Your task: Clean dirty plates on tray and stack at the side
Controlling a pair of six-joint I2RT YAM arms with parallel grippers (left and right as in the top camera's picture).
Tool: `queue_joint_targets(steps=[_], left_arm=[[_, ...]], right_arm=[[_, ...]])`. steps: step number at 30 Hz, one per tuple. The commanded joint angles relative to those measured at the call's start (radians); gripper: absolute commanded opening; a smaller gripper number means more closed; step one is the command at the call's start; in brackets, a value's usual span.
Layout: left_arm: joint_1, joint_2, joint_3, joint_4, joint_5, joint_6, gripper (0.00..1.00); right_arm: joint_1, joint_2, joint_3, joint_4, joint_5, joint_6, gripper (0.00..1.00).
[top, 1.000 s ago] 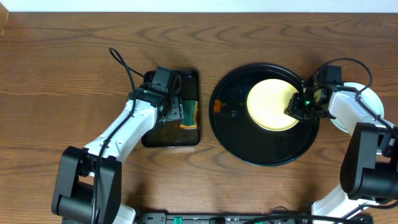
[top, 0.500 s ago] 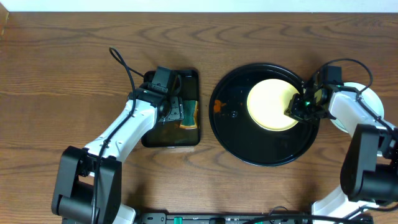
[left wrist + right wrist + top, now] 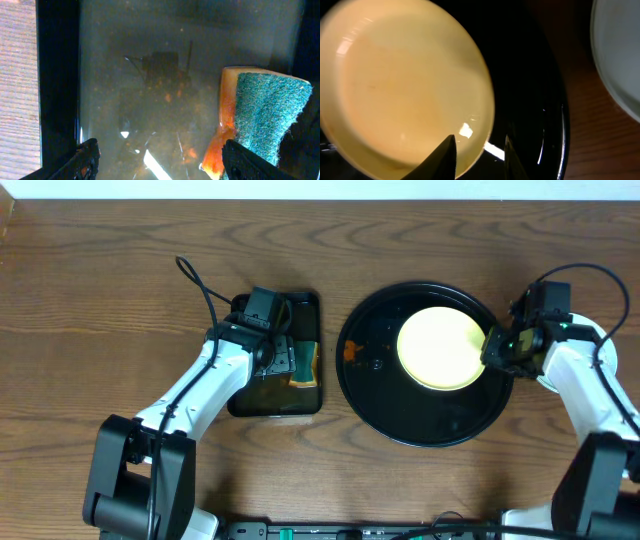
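Observation:
A pale yellow plate (image 3: 440, 347) lies flat in the right half of the round black tray (image 3: 400, 415); its face looks clean in the right wrist view (image 3: 405, 85). My right gripper (image 3: 493, 350) hovers at the plate's right edge, open. In the right wrist view the gripper (image 3: 477, 157) straddles the rim loosely, one finger over the plate and one over the tray (image 3: 540, 100). A pale mint-green plate (image 3: 620, 60) rests on the table right of the tray. My left gripper (image 3: 282, 362) is wide open and holds nothing.
A rectangular black tray (image 3: 300, 405) left of the round one holds murky water (image 3: 150, 100) and a green-and-orange sponge (image 3: 265, 115) beside my left gripper's (image 3: 165, 162) right finger. Orange sauce bits (image 3: 350, 352) sit on the round tray's left side.
My right gripper has opened off the yellow plate's rim and drawn back slightly to the right. The plate stays in place and the left arm has not moved.

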Motion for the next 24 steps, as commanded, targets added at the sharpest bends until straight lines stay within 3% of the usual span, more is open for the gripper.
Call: queue_joint_targets(steps=[1,10,14,17,24], left_arm=[[0.001,0.001,0.008,-0.002,-0.020,-0.006,0.79],[0.001,0.001,0.008,-0.002,-0.020,-0.006,0.79],[0.001,0.001,0.008,-0.002,-0.020,-0.006,0.79],[0.001,0.001,0.008,-0.002,-0.020,-0.006,0.79],[0.001,0.001,0.008,-0.002,-0.020,-0.006,0.79]], right_arm=[[-0.007,0.068,-0.015,-0.001,-0.004,0.001,0.29],[-0.005,0.204,-0.015,0.058,-0.105,-0.010,0.27],[-0.005,0.210,-0.015,0.069,-0.105,-0.010,0.15],[-0.005,0.210,-0.015,0.088,-0.105,-0.005,0.01],[-0.005,0.210,-0.015,0.151,-0.160,0.001,0.01]])
